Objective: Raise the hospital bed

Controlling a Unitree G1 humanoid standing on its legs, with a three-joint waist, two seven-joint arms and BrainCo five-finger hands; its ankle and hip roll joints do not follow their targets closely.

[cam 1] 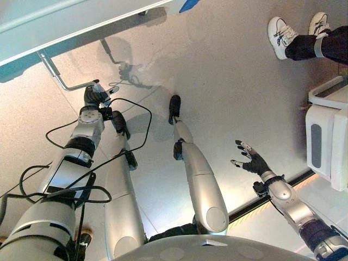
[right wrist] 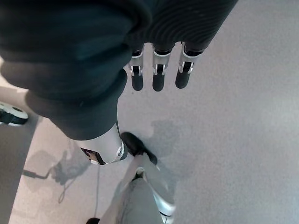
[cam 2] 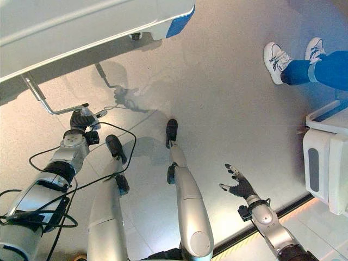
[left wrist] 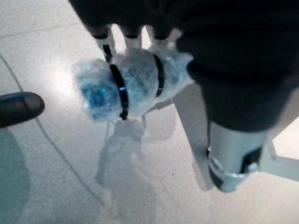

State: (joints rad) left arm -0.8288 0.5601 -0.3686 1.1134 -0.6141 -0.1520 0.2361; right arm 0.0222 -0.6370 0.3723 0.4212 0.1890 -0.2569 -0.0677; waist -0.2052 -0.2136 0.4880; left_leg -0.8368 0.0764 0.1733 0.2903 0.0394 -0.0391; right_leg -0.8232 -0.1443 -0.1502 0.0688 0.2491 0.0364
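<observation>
The hospital bed's (cam 1: pixel 81 22) pale frame runs across the top of the eye views. From under it a bent metal crank (cam 1: pixel 57 76) sticks out toward me. My left hand (cam 1: pixel 95 97) is at the crank's end, fingers (left wrist: pixel 131 37) open at its handle (left wrist: pixel 131 84), which is wrapped in clear padding with dark ties. My right hand (cam 1: pixel 253 161) hangs low on the right over bare floor, fingers (right wrist: pixel 156 70) straight and spread, holding nothing.
A person stands at the back right, with white shoes (cam 1: pixel 283 35) on the floor. A white cabinet-like unit (cam 1: pixel 326 136) is at the right edge. A dark strip (cam 1: pixel 272 190) crosses the floor near my right arm.
</observation>
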